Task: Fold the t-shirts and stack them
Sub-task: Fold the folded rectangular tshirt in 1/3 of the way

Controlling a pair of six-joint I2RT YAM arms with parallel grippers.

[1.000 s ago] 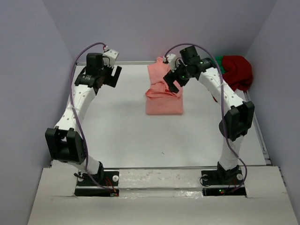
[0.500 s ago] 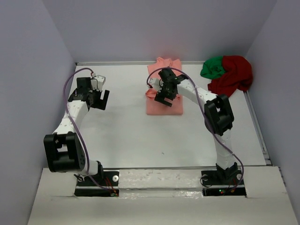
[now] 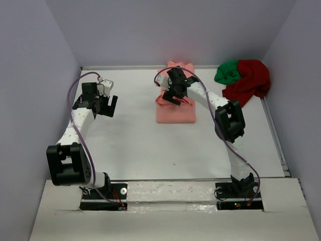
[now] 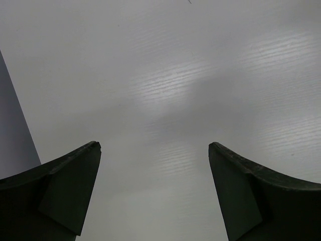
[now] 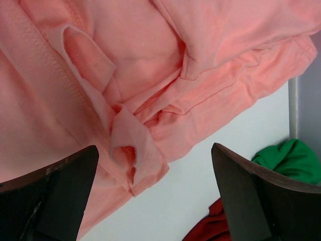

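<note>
Right tool [image 3: 173,96] spread open and empty, just above the partly folded pink shirt [image 3: 175,114] at the upper centre of the bench [image 3: 135,140].
Cloth looks light, limp and quick to bunch, so I would pinch a loose edge, not the middle. Left tool [image 4: 154,144] is open too.

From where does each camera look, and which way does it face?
Top external: above and behind, looking down at the table; both arms show.
Left wrist: faces bare table; open left pincer shows.
Right wrist: faces the pink shirt; open right pincer shows.
Shared: top and right wrist both see the pink shirt, green shirt and red shirt.
</note>
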